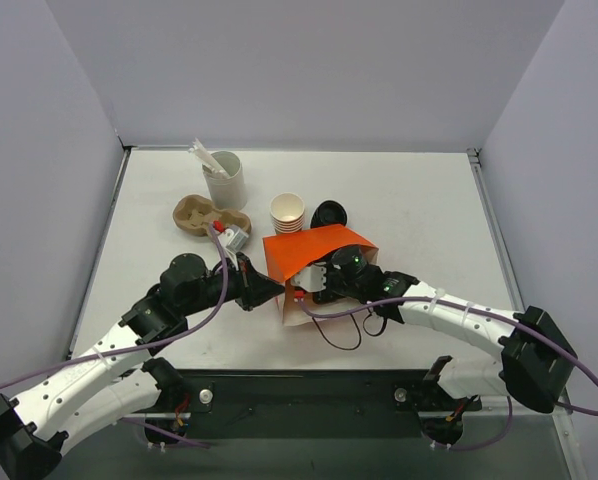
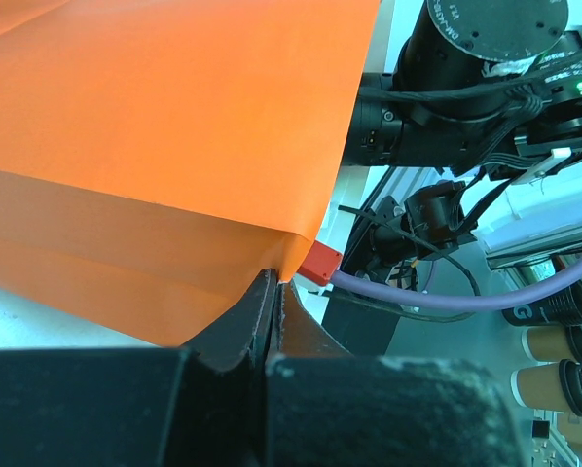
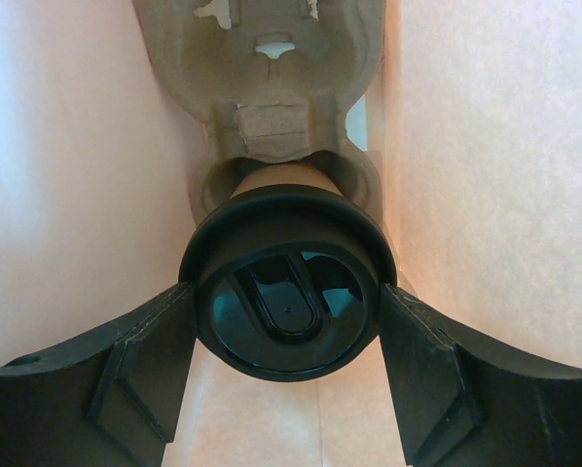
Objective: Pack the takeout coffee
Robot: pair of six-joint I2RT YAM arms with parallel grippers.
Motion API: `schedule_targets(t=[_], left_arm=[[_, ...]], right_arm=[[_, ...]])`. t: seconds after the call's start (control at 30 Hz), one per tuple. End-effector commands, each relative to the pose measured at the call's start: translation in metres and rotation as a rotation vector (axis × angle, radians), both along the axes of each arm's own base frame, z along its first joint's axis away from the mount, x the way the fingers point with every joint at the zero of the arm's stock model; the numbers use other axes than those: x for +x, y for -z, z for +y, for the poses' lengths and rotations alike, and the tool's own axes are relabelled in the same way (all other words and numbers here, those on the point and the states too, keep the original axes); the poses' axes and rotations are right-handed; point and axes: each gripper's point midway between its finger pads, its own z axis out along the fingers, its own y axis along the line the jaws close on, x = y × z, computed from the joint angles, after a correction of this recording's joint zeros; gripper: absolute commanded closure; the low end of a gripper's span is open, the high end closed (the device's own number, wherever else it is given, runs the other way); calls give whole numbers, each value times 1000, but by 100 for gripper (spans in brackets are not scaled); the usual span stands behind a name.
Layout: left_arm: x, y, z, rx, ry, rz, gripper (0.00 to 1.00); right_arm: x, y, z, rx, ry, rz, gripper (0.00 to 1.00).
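Orange paper bag (image 1: 317, 250) rests on the table (image 1: 429, 215), and the left gripper (image 2: 274, 290) is closed on the bag's edge. Inside the bag, the right gripper (image 3: 283, 326) clamps the black-lidded coffee cup (image 3: 286, 243), which sits in a cardboard tray (image 3: 272, 88).

White table (image 1: 419, 220). At centre, orange bag (image 1: 314, 250), pale lining showing at its lower left. Just above it, stack of lidless tan cups (image 1: 287, 213), with a pile of black lids (image 1: 329, 213) just to the right. Upper left, white tub (image 1: 225, 180) of white utensils, and a pulp carrier (image 1: 204, 216) just below. In the right wrist view, second carrier (image 3: 272, 68) inside the bag, between its pale sides.
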Motion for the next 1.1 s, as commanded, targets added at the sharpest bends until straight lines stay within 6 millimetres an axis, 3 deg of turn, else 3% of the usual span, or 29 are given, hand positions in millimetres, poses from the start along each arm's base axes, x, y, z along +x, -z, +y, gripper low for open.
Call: schedule_targets(t=[0.0,0.37,0.73,1.07], left_arm=[[0,-24,-3,-48,17,-32,100],[3,-33,0,-57,-6,-25,100],[3,-36,0,-63,-11,-20,100],[2,-40,0,-68,-8,-22,100]], right_arm=[[-4,10,-2,-13,16,96,43],[-7,-4,-2,-4,17,113,21],[-17,-26,-7,4,11,133,19],[-30,-33,-14,-22,4,167,17]])
